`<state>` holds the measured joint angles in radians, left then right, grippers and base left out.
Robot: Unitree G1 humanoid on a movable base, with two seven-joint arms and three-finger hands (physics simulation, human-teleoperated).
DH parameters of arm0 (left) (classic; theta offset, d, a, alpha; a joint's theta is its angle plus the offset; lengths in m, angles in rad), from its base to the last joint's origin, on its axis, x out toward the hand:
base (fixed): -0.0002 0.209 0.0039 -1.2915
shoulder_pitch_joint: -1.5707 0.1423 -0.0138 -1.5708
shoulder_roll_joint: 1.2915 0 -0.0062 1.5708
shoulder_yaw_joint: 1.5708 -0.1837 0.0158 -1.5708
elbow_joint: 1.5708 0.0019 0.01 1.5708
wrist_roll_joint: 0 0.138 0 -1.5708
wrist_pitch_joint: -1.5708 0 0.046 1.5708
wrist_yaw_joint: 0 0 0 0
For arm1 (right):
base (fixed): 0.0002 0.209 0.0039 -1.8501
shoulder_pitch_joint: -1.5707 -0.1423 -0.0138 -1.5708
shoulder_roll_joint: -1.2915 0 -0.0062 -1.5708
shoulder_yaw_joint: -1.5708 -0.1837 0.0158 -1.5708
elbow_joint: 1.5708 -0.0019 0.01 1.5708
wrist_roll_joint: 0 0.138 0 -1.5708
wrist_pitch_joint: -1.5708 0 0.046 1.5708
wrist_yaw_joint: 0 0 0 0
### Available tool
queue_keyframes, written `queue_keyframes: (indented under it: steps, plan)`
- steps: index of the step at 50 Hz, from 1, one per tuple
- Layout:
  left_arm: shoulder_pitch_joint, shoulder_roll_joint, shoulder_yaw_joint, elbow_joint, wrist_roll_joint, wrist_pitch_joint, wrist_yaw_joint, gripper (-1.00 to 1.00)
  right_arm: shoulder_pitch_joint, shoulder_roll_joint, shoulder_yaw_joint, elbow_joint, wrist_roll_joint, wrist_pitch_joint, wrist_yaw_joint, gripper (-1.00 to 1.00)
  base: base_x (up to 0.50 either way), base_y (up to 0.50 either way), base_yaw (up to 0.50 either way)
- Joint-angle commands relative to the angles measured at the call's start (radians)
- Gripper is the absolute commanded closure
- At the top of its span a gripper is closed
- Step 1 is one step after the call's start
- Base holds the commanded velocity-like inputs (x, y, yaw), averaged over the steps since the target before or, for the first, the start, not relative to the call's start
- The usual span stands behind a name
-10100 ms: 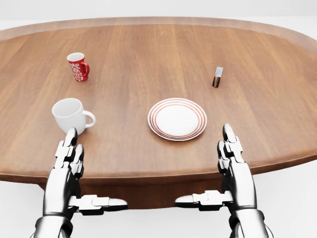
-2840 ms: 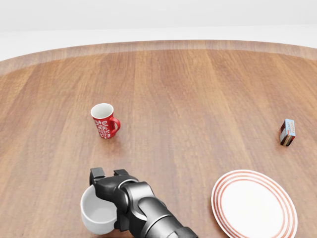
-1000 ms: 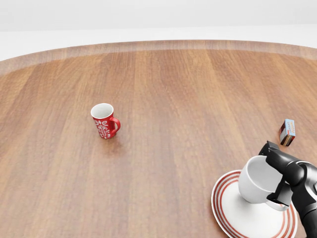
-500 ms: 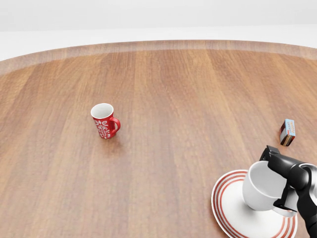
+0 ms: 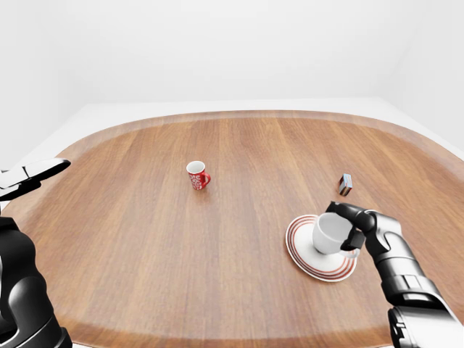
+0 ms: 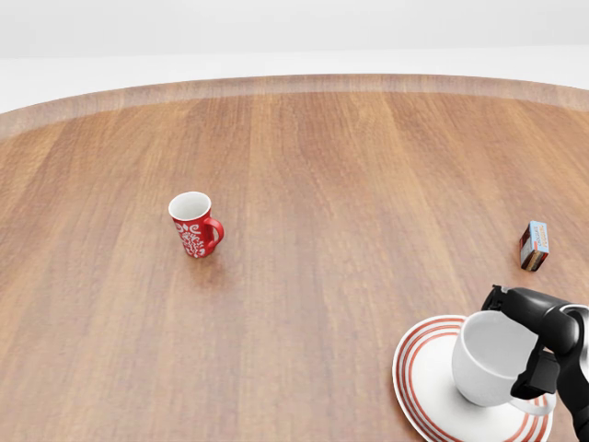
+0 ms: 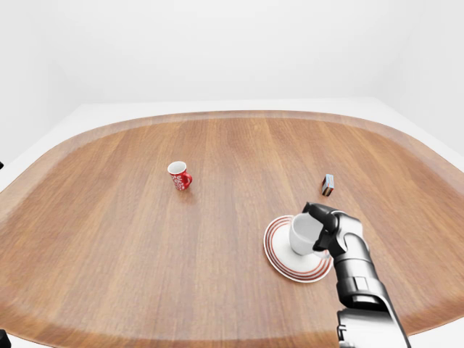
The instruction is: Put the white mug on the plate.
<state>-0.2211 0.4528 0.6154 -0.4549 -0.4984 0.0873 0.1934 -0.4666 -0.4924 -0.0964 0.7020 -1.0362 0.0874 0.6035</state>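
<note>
The white mug is at the lower right of the head view, tilted over the white plate with red rings. Its base is low over the plate's middle; I cannot tell whether they touch. My right hand is shut on the mug's right side near the handle, dark fingers over the rim. The right arm comes up from the bottom right of the left-eye view. My left arm is a dark mass at that view's left edge, and its hand shows only in part.
A red patterned mug stands upright at the left of the wooden table. A small box stands upright above and to the right of the plate. The table's curved edge runs along the top.
Since 2.8 s ago my right hand has carried the white mug from the lower left to the plate. Over the last second it has sunk lower over the plate.
</note>
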Motion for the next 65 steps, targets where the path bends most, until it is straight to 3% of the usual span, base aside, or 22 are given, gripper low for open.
queue_keyframes:
  steps: [1,10,13,14,15,16,34,40,49,55,61,65]
  plan:
    - [-0.013,-0.003,-0.003,0.073,0.012,0.000,0.008,-1.00,-0.012,-0.003,-0.006,0.034,-0.050,0.000,0.013,0.16,0.00,0.00,0.00]
    - [-0.013,-0.004,-0.004,0.076,0.014,0.000,0.007,-1.00,-0.018,-0.004,-0.004,0.038,-0.050,0.000,0.012,0.09,0.00,0.00,0.00]
    - [-0.012,-0.005,-0.004,0.074,0.014,0.000,0.006,-1.00,-0.014,-0.003,-0.006,0.035,-0.050,0.000,0.011,-0.34,0.00,0.00,0.00]
    - [-0.012,-0.004,-0.003,0.072,0.012,0.000,0.007,-1.00,-0.012,-0.002,-0.006,0.034,-0.051,0.000,0.011,-0.77,0.00,0.00,0.00]
    - [-0.012,-0.004,-0.002,0.072,0.012,0.000,0.007,-1.00,-0.011,-0.002,-0.006,0.034,-0.051,0.000,0.011,-0.77,0.00,0.00,0.00]
    - [-0.012,-0.004,-0.002,0.072,0.012,0.000,0.007,-1.00,-0.010,-0.003,-0.006,0.031,-0.052,0.000,0.013,-1.00,0.00,0.00,0.00]
    - [-0.012,-0.004,-0.004,0.072,0.013,0.000,0.008,-1.00,0.006,0.007,-0.009,-0.021,-0.064,0.000,0.043,-1.00,0.00,0.00,0.00]
    - [-0.013,-0.004,-0.004,0.068,0.013,0.000,0.010,-1.00,0.067,0.018,-0.029,-0.262,-0.120,0.000,0.095,-1.00,0.00,0.00,0.00]
    - [-0.013,-0.005,-0.005,0.069,0.015,0.000,0.009,-1.00,0.141,0.059,-0.130,-0.942,-0.342,0.000,0.095,-1.00,0.00,0.00,0.00]
    - [-0.014,-0.003,-0.002,0.071,0.012,0.000,0.008,-1.00,0.055,0.045,-0.200,-1.217,-0.469,0.000,0.095,-1.00,0.00,0.00,0.00]
    - [-0.011,-0.003,-0.001,0.068,0.011,0.000,0.009,-1.00,-0.165,-0.087,-0.275,-1.295,-0.479,0.000,0.095,-1.00,0.00,0.00,0.00]
    - [-0.012,-0.004,-0.003,0.065,0.012,0.000,0.010,-1.00,-0.317,-0.190,-0.258,-1.285,-0.431,0.000,0.095,-1.00,0.00,0.00,0.00]
